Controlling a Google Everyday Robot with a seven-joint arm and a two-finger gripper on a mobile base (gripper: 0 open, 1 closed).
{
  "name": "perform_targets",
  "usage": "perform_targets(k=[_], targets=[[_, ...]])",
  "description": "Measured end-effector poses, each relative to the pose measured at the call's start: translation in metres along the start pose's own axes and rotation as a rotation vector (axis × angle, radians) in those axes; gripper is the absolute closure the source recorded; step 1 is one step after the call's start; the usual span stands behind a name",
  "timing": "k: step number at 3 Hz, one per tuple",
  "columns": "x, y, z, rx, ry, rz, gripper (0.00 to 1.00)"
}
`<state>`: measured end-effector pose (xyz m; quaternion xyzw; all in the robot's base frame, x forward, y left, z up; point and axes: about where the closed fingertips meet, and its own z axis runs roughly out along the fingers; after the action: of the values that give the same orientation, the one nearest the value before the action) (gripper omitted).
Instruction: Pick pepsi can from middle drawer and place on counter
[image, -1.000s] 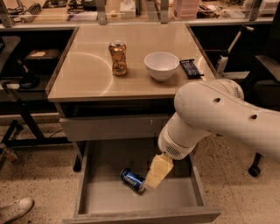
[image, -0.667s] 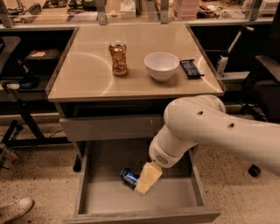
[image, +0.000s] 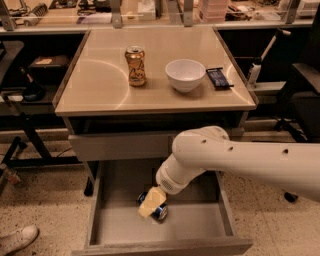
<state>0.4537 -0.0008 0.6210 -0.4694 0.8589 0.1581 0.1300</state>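
Gripper (image: 151, 202) shifted left, covering pepsi can (image: 160, 213)

Two soda cans in all: one gold-orange aluminium can (image: 135, 66) upright on the counter's far left part, and one small blue pepsi can (image: 160, 212) lying on its side in the drawer below.

One round white bowl (image: 185, 75) sits right of the gold can, and one dark flat wrapped bar (image: 219, 78) lies further right.

There is one glossy tan counter (image: 100, 90). Two drawers show: one shut grey drawer front (image: 120, 146) and, nearer, one open grey middle drawer (image: 200, 222).

One white robot arm (image: 240, 160) carries one pale yellow gripper (image: 148, 206), down in the drawer at the blue can.

One white shoe (image: 17, 239) is at near left.
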Motion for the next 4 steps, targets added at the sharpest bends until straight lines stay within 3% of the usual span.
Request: perform_targets(k=[2,4], targets=[[0.002,-0.003,0.021,-0.026,-0.022,0.008,0.0],[0.005,-0.035,0.095,-0.023,-0.094,0.028,0.0]])
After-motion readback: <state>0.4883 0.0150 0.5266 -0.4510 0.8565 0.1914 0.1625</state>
